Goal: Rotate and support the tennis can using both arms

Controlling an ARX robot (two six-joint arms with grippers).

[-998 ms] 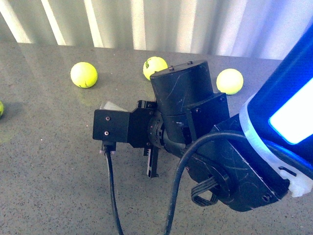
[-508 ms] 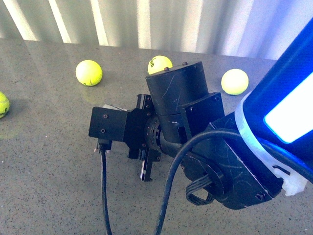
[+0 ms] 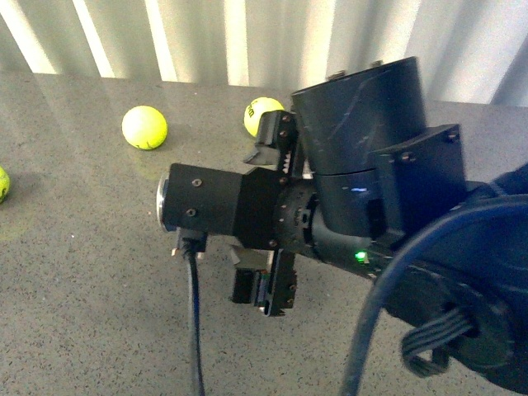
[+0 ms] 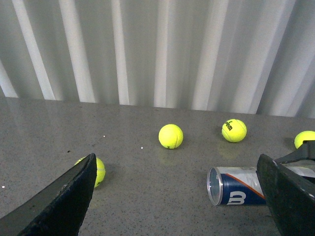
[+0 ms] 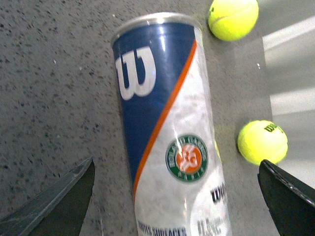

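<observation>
The tennis can (image 4: 240,186) lies on its side on the grey table, open mouth (image 4: 213,186) showing, navy label with a white W. In the left wrist view my left gripper (image 4: 177,209) is open, well short of the can, which sits toward one finger (image 4: 290,196). In the right wrist view the can (image 5: 167,128) fills the gap of my open right gripper (image 5: 172,201), close below it, with both fingers (image 5: 54,206) clear of its sides. In the front view the black right arm (image 3: 363,165) hides the can.
Yellow tennis balls lie loose on the table: one (image 3: 144,127) at the back left, one (image 3: 262,111) behind the arm, one (image 3: 2,183) at the left edge. Two balls (image 5: 233,17) (image 5: 262,141) lie beside the can. A corrugated white wall (image 4: 157,49) backs the table.
The right arm has come up closer to the front camera, its fingers still one above the other. The lit blue segment has left the view.
</observation>
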